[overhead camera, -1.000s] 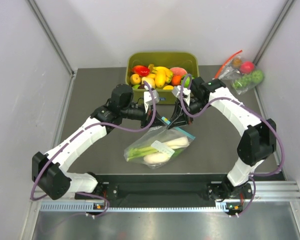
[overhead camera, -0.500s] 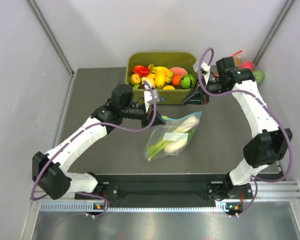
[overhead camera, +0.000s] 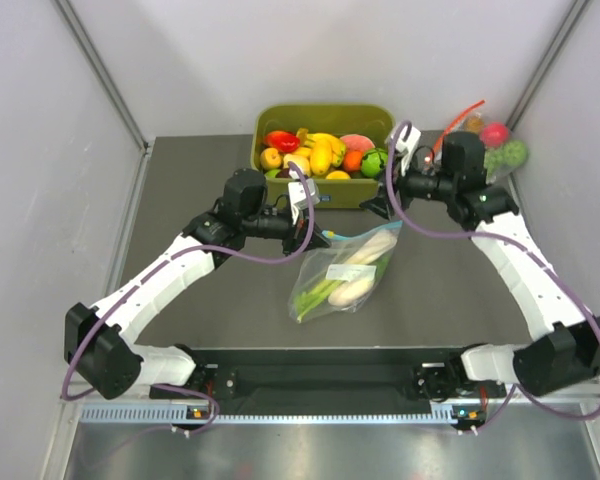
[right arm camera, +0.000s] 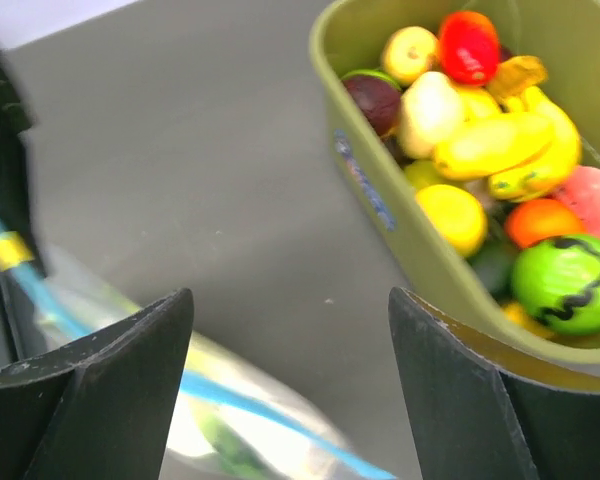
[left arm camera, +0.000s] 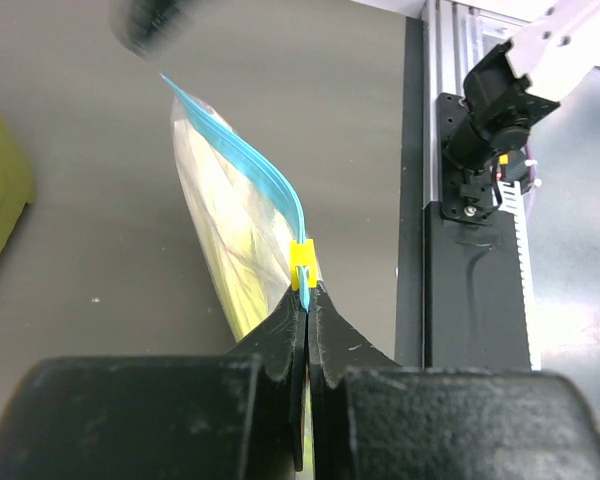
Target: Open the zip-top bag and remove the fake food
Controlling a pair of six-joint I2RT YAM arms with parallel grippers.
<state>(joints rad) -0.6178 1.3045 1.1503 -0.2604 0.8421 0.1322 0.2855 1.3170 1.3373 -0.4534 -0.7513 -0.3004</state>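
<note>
The zip-top bag [overhead camera: 345, 272] hangs over the dark table with its blue zip strip [left arm camera: 242, 160] along the top edge. My left gripper [overhead camera: 320, 238] is shut on the strip's end [left arm camera: 308, 290], just behind the yellow slider [left arm camera: 302, 262]. Inside the bag I see the fake food: a white-stalked leek [overhead camera: 325, 290] and a white radish [overhead camera: 352, 291]. My right gripper [overhead camera: 375, 205] stands open over the bag's far corner, in front of the bin. Nothing is between its fingers [right arm camera: 290, 295], and the blue strip [right arm camera: 210, 385] runs below them.
An olive bin [overhead camera: 320, 108] full of toy fruits stands at the back; its front wall [right arm camera: 380, 200] is close to my right gripper. A second clear bag [overhead camera: 490, 150] with a red strip lies at the back right. A black and metal rail [left arm camera: 480, 300] borders the near table edge.
My right gripper moved away from the left one, right and toward the bin, then opened. The bag swung so its far corner points at the bin. The left gripper kept its hold.
</note>
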